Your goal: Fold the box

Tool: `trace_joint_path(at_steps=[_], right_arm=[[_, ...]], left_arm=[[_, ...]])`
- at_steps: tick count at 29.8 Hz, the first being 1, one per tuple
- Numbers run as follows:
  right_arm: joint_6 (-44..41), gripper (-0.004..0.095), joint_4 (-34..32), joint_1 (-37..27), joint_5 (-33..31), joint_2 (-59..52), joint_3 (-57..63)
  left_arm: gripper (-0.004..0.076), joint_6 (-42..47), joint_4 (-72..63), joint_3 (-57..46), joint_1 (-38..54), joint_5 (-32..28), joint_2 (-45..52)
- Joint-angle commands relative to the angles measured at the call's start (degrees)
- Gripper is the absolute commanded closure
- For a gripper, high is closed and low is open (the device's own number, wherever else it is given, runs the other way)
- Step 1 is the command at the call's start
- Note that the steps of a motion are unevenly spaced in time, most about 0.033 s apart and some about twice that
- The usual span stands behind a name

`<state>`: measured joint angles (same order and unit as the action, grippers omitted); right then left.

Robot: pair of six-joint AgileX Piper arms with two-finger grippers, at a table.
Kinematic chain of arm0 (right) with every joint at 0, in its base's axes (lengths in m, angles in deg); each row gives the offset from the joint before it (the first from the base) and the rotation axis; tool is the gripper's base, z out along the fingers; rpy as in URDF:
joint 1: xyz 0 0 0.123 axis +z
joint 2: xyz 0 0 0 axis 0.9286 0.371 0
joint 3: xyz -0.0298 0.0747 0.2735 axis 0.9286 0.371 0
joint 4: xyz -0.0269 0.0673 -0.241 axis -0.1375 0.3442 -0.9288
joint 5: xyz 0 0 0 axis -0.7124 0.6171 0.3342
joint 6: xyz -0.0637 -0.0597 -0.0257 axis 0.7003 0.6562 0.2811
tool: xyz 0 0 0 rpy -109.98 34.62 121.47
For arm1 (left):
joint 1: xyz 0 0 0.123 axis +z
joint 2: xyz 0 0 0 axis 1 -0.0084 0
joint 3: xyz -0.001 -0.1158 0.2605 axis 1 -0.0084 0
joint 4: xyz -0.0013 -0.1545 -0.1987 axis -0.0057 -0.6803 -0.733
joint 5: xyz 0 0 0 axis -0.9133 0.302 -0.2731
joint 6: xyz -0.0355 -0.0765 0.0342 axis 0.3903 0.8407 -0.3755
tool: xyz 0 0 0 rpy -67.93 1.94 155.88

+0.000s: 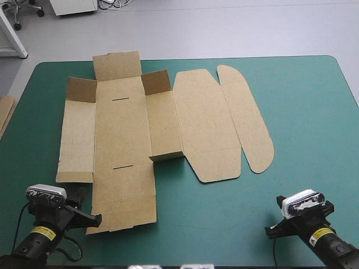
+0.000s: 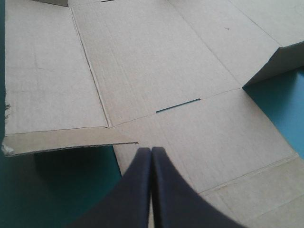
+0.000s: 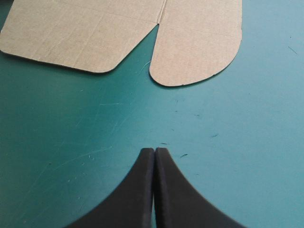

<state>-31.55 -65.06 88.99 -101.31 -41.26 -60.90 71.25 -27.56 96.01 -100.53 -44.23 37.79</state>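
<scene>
Box (image 1: 134, 129) status: one cut sheet of brown board, lying flat on the desk (image 1: 303, 112), left of centre, with its lid panel (image 1: 205, 126) and rounded flap (image 1: 249, 123) reaching toward the middle. Only two corner flaps (image 1: 81, 89) at the far side stand up. No wall is raised or tucked, so folding is judged to be at its start.

Position of the left hand (image 2: 151, 156): near left corner of the desk, fingers pressed together in one point, tip over bare cover just left of the near end panel (image 2: 209, 142), short of the slot (image 2: 178, 105). It holds nothing.

Position of the right hand (image 3: 155, 156): near right, fingers likewise pressed together and empty, over bare teal-green cover (image 3: 71, 142), well short of the rounded flap.

Recommended procedure for the first wall:
1. Spread the fingers before reaching any edge; a closed tip can only push the sheet.
2. Take the left side panel (image 2: 47, 71) at its near edge, which appears to sit slightly proud of the cover and offers a way under.
3. Bend along the scored crease, not across it.
4. Bring the right hand onto the lid panel to pin the sheet; loose board is likely to slide on the cover.

Spare board (image 1: 4, 112) shows at the left edge of the desk; leave it.
</scene>
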Motion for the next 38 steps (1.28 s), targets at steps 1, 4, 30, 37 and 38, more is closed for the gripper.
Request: trace_joint_path(at_steps=[1, 4, 30, 37, 38], right_arm=[[0.32, 0.0928, -0.46, 0.03, 3.47, 0.64, -2.13], [0.32, 0.0928, -0.46, 0.03, 3.47, 0.64, -2.13], [0.32, 0.0928, -0.46, 0.03, 4.10, 0.64, -2.13], [0.32, 0.0928, -0.46, 0.03, 4.50, 0.64, -2.22], [0.32, 0.0928, -0.46, 0.03, 4.50, 0.64, -2.37]], left_arm=[[0.0734, 0.15, -0.32, 2.08, -0.43, -3.77, -0.22], [0.0734, 0.15, -0.32, 2.08, -0.43, -3.77, -0.22], [0.0321, 0.41, 5.19, 23.90, -0.43, 7.54, -10.46], [0.0328, 9.94, 18.01, 39.58, -0.43, 15.02, -26.64], [0.0328, 10.78, 18.80, 40.72, -0.43, 14.67, -28.85]])
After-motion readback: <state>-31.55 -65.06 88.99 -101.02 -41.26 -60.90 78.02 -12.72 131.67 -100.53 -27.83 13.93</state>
